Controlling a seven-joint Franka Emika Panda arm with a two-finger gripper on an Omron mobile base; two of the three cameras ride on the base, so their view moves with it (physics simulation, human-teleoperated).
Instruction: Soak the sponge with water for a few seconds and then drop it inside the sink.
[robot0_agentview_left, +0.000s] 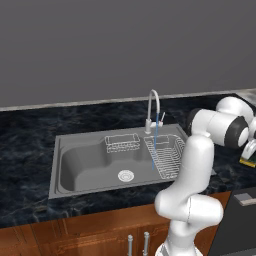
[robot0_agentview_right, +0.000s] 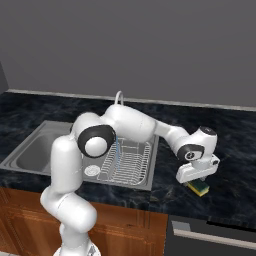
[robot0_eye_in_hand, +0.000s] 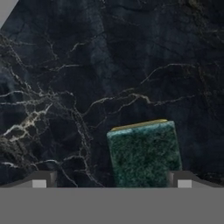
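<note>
Two fingertips of our claw (robot0_eye_in_hand: 111, 183) stand wide apart above the sponge (robot0_eye_in_hand: 144, 153) on the counter (robot0_eye_in_hand: 87, 65), seemingly not touching it.

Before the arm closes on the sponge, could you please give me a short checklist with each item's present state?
1. Fingers open: ok.
2. Sponge between the fingers: not ok; it lies toward one fingertip, off-centre.
3. Sponge lying flat on the counter, green side up: ok.
4. Water running from the faucet: ok.
5. Fingers low enough to grip: cannot tell.
6. Sink basin free to receive the sponge: ok.
</note>
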